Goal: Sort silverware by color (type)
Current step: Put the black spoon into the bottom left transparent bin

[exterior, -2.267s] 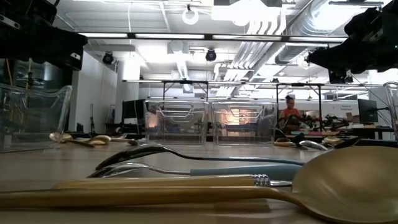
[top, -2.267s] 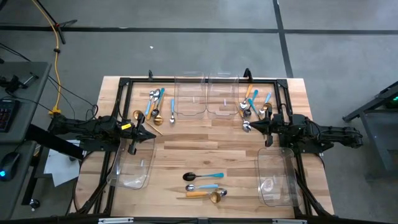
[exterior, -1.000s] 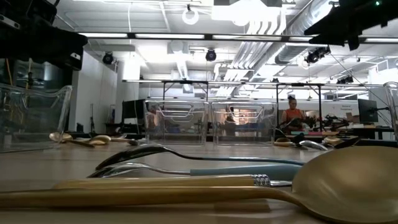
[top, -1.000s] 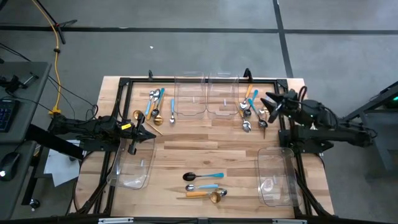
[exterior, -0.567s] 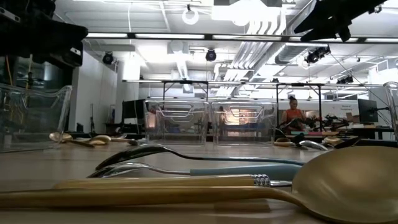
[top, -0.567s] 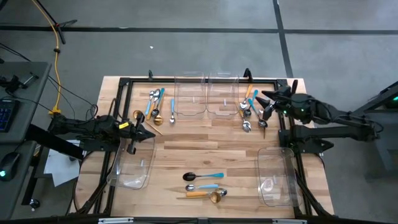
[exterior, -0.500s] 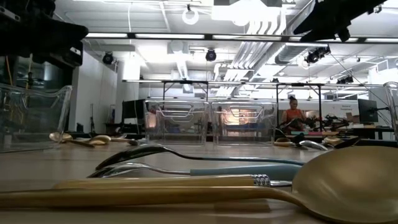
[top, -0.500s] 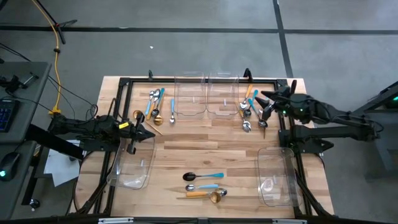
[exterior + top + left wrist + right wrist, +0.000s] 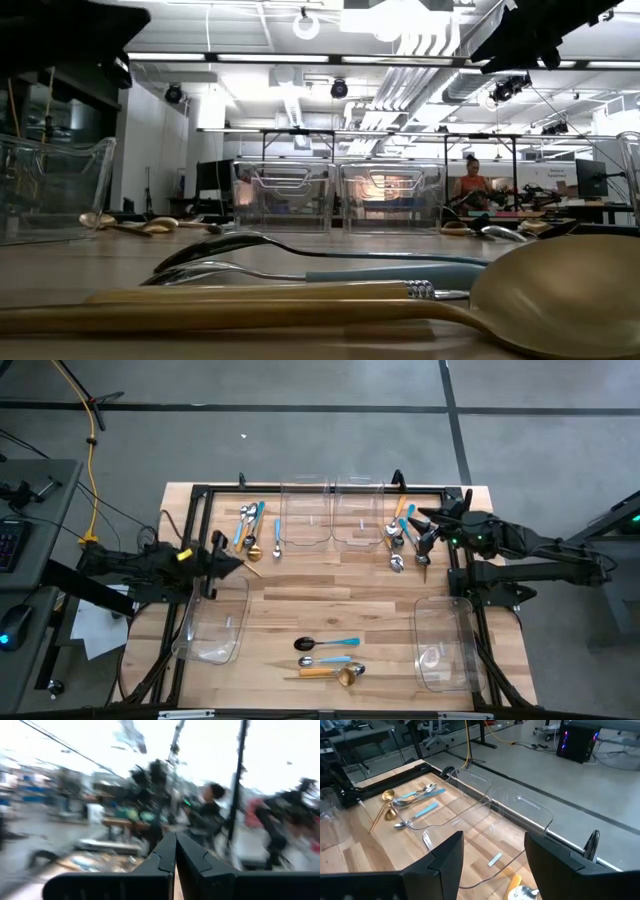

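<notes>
**Meanwhile: right gripper wide over the far-right spoon cluster**

Hovering with fingers spread and holding nothing: right gripper (image 9: 428,525), raised above the right-hand silverware pile (image 9: 405,532). Just beneath and beside its tips, a tangle of silver heads with light-blue and orange handles, plus one gold piece. Straight ahead of the fingers, two clear bins (image 9: 485,805) side by side at the far edge of the wooden table (image 9: 330,595); beyond those, the left-hand silverware pile (image 9: 410,800) with a gold spoon (image 9: 384,805) angled out.

Pressed fully together and gripping nothing: left gripper (image 9: 218,550), raised just beside that left pile, with another clear bin (image 9: 212,625) close under the arm. Matching empty-looking bin (image 9: 445,645) below the right arm.

Well apart from both grippers, near the table's front edge: four more spoons (image 9: 330,658) lying in a row — dark head with blue handle, silver with light blue, silver with orange, and one all gold. Black frame rails (image 9: 460,560) close alongside the right gripper.
</notes>
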Action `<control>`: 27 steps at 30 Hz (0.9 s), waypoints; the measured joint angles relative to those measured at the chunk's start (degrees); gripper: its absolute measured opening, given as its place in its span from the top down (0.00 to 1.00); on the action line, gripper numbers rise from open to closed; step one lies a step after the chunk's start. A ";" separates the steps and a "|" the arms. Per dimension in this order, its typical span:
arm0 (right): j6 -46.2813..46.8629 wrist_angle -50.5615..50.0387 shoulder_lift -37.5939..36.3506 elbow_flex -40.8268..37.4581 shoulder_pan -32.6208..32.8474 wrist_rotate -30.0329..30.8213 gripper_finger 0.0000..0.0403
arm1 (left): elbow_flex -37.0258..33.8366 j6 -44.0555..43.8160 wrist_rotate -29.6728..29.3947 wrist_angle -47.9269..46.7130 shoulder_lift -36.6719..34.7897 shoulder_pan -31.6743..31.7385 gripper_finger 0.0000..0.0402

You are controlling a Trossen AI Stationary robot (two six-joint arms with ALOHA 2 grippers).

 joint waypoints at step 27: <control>10.26 -23.53 25.48 -0.22 -13.88 -13.02 0.52 | 12.71 -2.27 -2.15 15.45 46.01 4.09 0.78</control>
